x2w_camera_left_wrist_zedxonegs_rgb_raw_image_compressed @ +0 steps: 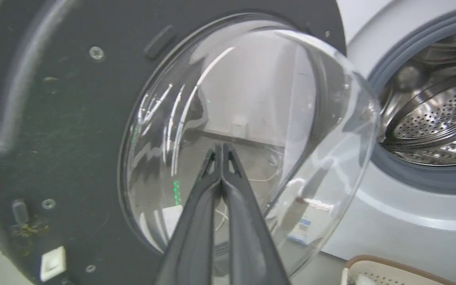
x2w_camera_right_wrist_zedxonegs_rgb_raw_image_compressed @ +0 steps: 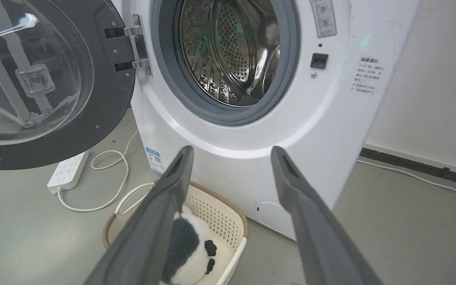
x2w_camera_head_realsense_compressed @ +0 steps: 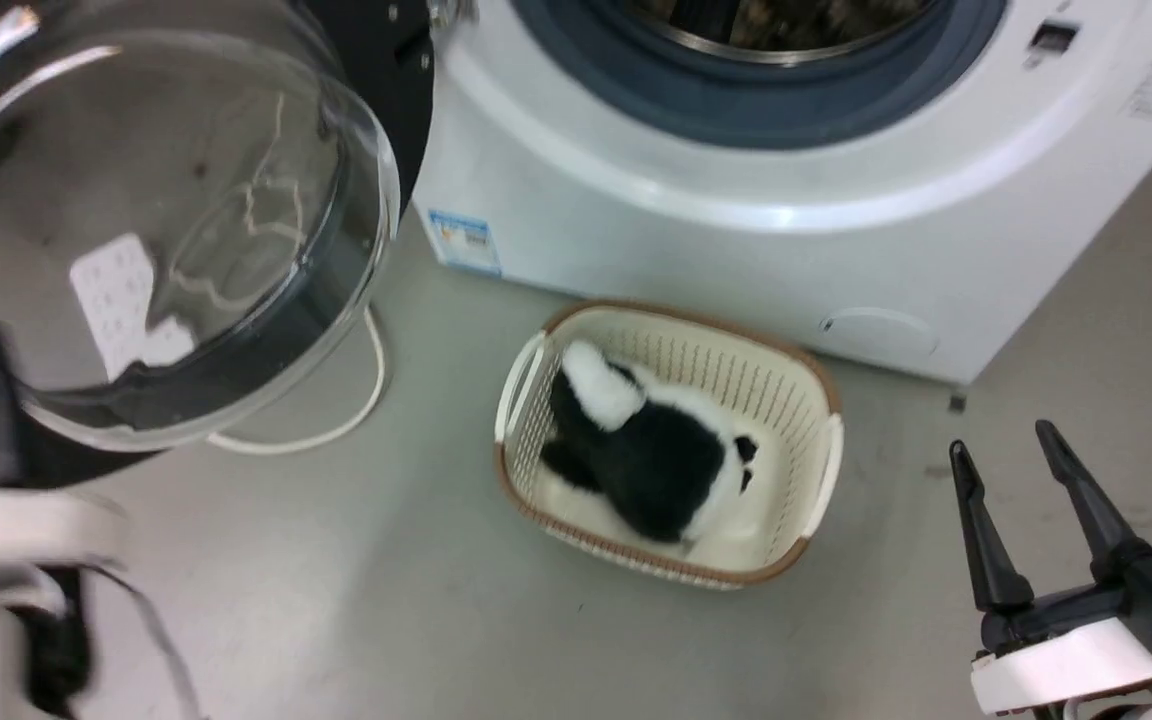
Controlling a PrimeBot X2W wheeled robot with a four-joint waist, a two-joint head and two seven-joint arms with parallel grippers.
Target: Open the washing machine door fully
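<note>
The door [x2w_camera_head_realsense_compressed: 156, 230] stands swung out at the left of the machine [x2w_camera_head_realsense_compressed: 736, 250], its inner face turned toward the left tool [x2w_camera_left_wrist_zedxonegs_rgb_raw_image_compressed: 222, 149]. That tool is closed, fingers pressed together and empty, pointing at the lower part of the glass bowl. Whether the tips touch the glass cannot be told. The right tool [x2w_camera_head_realsense_compressed: 1001, 445] is open and empty, near right over the floor [x2w_camera_head_realsense_compressed: 386, 600], well apart from the door.

The door's right edge hangs on a metal hinge [x2w_camera_right_wrist_zedxonegs_rgb_raw_image_compressed: 139, 43] beside the drum [x2w_camera_right_wrist_zedxonegs_rgb_raw_image_compressed: 232, 51]. Below the door lie a power strip [x2w_camera_right_wrist_zedxonegs_rgb_raw_image_compressed: 67, 170] and a looping white cable [x2w_camera_right_wrist_zedxonegs_rgb_raw_image_compressed: 109, 186]. A basket [x2w_camera_head_realsense_compressed: 796, 370] holding a black-and-white plush [x2w_camera_head_realsense_compressed: 636, 450] sits before the machine, right of the door and apart from it.

The door is a broad black ring with screws around a bulging clear bowl that carries reflections.
</note>
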